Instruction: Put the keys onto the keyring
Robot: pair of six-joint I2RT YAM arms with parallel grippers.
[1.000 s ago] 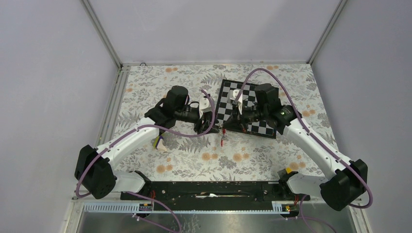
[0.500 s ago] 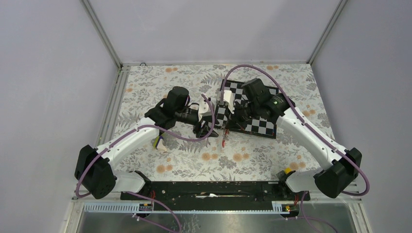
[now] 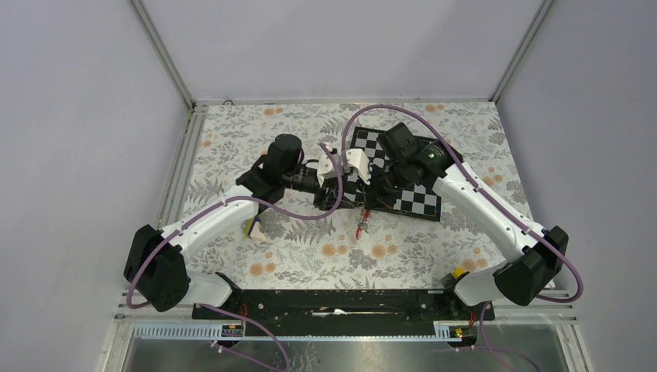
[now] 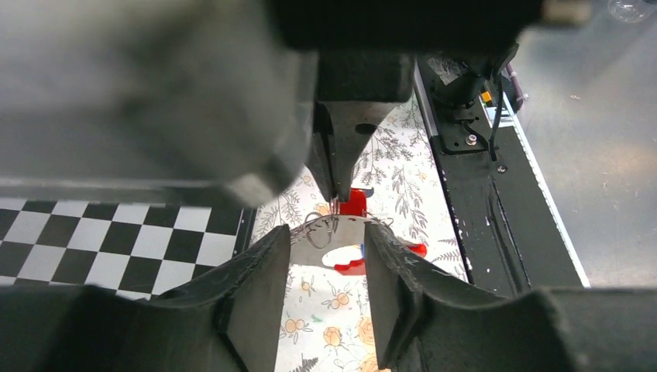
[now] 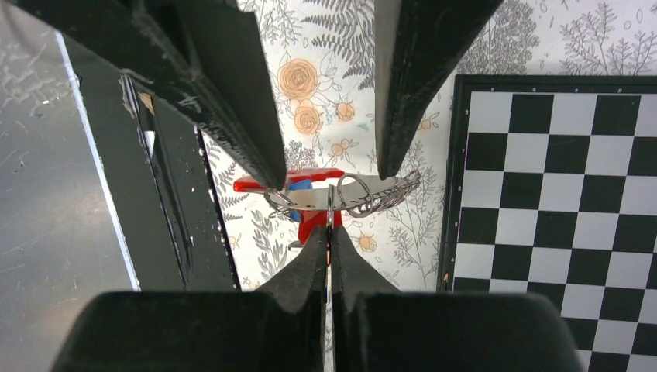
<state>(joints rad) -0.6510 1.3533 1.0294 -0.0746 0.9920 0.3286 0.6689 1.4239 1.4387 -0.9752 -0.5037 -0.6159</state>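
Floral-print cloth carries a black-framed checkered chessboard beside a silvery keyring.

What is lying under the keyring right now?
Only the floral tablecloth shows beneath the keyring; the chessboard lies beside it, not under it. The shut right gripper hides part of the cloth.

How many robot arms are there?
2. The left arm reaches in from the left side of the table, and the right arm reaches in from the right. They meet beside the chessboard. None seem hidden.
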